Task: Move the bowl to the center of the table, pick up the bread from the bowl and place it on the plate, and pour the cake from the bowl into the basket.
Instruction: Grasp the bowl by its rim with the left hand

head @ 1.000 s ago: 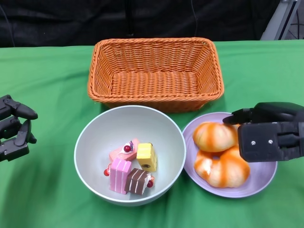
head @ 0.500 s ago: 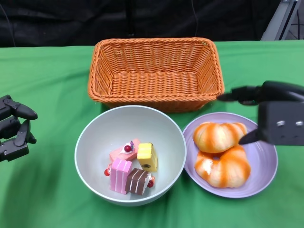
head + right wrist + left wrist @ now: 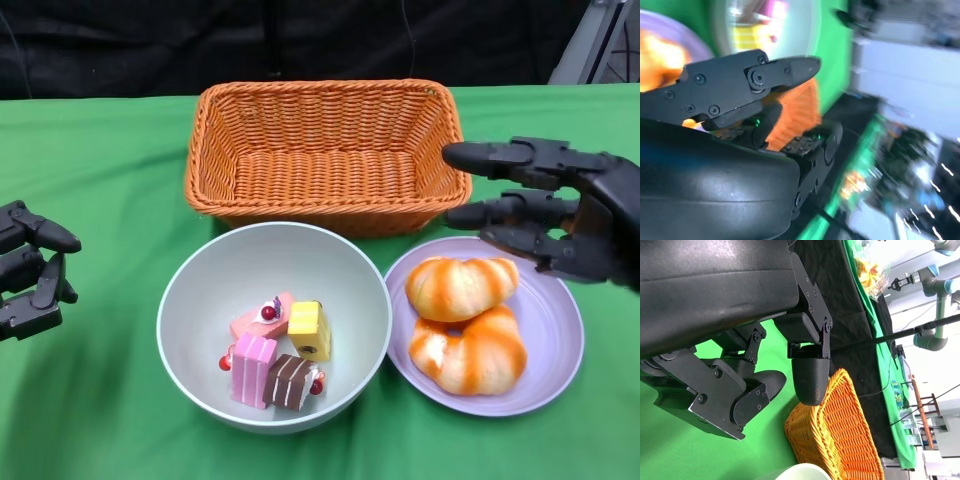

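Your right robot hand (image 3: 560, 215) hangs above the far rim of the plate (image 3: 555, 385), fingers spread and empty, so both bread rolls (image 3: 462, 322) lie free on it. The bowl (image 3: 200, 280) sits mid-table just in front of the basket (image 3: 325, 150), holding only cake pieces (image 3: 278, 352), well placed for pouring. Your left robot hand (image 3: 32, 270) rests near the table's left edge, fingers nearly closed, holding nothing.

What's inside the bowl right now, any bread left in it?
The bowl holds only cake pieces: pink, yellow, and brown ones with red cherries. No bread shows in it; both bread rolls lie on the plate. Anything underneath the cakes is covered.
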Robot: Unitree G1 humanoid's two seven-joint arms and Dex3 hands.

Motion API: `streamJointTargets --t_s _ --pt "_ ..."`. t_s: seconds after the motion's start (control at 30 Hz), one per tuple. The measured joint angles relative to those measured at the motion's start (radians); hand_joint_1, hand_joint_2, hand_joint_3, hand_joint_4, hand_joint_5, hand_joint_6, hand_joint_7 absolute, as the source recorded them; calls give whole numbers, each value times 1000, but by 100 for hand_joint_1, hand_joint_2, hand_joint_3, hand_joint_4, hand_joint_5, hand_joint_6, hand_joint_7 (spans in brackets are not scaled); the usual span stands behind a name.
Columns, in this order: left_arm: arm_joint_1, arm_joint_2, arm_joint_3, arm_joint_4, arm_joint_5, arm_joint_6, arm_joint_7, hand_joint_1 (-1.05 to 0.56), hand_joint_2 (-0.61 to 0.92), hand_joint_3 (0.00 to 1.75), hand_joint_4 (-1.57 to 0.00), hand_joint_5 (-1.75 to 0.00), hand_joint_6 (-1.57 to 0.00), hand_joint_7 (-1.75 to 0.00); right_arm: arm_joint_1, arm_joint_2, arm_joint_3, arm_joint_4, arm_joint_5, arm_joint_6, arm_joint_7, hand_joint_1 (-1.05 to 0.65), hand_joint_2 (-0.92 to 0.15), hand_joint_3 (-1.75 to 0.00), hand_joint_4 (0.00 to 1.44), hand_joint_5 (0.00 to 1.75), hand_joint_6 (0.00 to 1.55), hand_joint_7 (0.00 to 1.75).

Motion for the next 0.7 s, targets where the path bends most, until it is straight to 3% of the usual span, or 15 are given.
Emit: streamJointTargets --t_s 0.07,0.1,0.17,0.2,0.23,0.3,0.33,0.43,0.7 --pt "0 0 -6 0 4 -1 -1 -4 56 104 -84 -148 -88 -117 40 48 2 -5 9 -26 -44 -9 -77 -77 67 134 70 102" --pt "1 1 -10 -1 8 -2 0 -4 58 101 -84 -146 -89 -114 56 64 3 -5 12 -40 -58 -8 -75 -82 67 140 67 110" --pt "3 1 -17 -2 21 -14 -4 -5 63 83 -83 -134 -93 -88 80 83 4 -5 8 -85 -80 -8 -72 -88 70 152 66 125" --pt "5 1 -18 -3 21 -25 -18 -11 64 70 -84 -115 -96 -67 91 88 6 -6 -7 -115 -97 -9 -71 -90 69 158 64 133" --pt "9 2 -20 -5 21 -41 -36 -23 71 43 -86 -85 -98 -37 102 91 7 -7 -22 -135 -117 -10 -70 -92 68 166 62 141" --pt "17 12 -40 -8 34 -97 -74 -36 82 15 -88 -47 -94 -11 134 96 13 -14 -50 -164 -151 -11 -69 -93 67 172 59 148" --pt "24 21 -55 -13 46 -128 -92 -45 88 8 -74 -26 -77 -4 148 98 18 -14 -52 -171 -160 -10 -67 -97 66 174 56 154" --pt "46 71 -120 -46 113 -217 -153 -61 92 6 -56 -6 -57 -1 181 100 21 -17 -49 -173 -175 -9 -64 -105 67 175 55 160" --pt "60 92 -166 -62 144 -260 -163 -64 92 6 -53 -2 -54 0 190 101 27 -21 -45 -173 -185 -9 -62 -108 67 175 54 161"
